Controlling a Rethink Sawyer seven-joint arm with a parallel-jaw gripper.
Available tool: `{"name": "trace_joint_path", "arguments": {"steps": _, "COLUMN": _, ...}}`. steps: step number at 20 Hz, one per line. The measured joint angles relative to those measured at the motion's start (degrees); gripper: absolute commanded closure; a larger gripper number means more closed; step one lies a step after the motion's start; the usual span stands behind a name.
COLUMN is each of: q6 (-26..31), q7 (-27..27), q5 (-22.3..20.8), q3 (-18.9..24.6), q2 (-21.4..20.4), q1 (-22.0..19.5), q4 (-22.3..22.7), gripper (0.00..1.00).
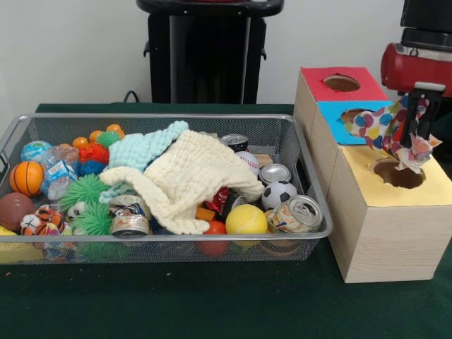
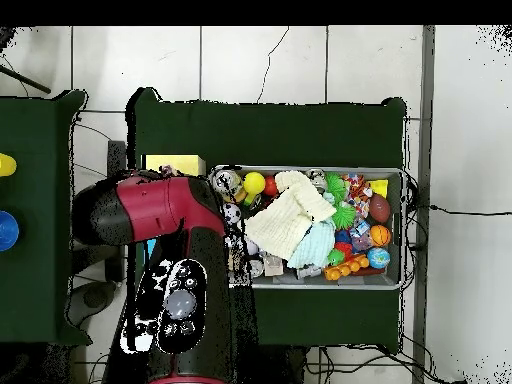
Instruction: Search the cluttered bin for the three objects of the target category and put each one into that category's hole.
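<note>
My gripper [image 1: 417, 143] hangs at the far right, shut on a white spotted cloth [image 1: 381, 127]. The cloth dangles over the round hole [image 1: 397, 174] of the yellow-topped box, its lower end just above the opening. The wire mesh bin [image 1: 321, 212] sits to the left, full of clutter; it also shows in the overhead view [image 2: 320, 286]. No other spotted cloth shows in the bin. In the overhead view my red arm [image 2: 165, 210] covers the gripper and most of the boxes.
A cream waffle cloth [image 1: 191, 176] and a mint-green cloth [image 1: 145, 148] lie over balls and cans in the bin. A red-topped box [image 1: 318, 81] and a blue-topped box [image 1: 332, 113] stand behind the yellow one. Green cloth covers the table.
</note>
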Motion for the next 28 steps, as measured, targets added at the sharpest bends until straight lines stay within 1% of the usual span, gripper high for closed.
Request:
{"name": "trace_joint_path", "arguments": {"steps": 11, "q6": -1.7, "q7": 0.0, "q5": 0.2, "q3": -0.2, "q2": 2.1, "q1": -0.4, "q4": 0.0, "gripper": 1.00}}
{"name": "trace_joint_path", "arguments": {"steps": 23, "q6": -3.9, "q7": 0.4, "q5": 0.4, "q3": -1.5, "q2": 2.5, "q1": 0.7, "q4": 0.0, "gripper": 1.00}}
{"name": "trace_joint_path", "arguments": {"steps": 28, "q6": -6.0, "q7": 0.4, "q5": 1.0, "q3": -1.8, "q2": 2.7, "q1": 1.1, "q4": 0.0, "gripper": 1.00}}
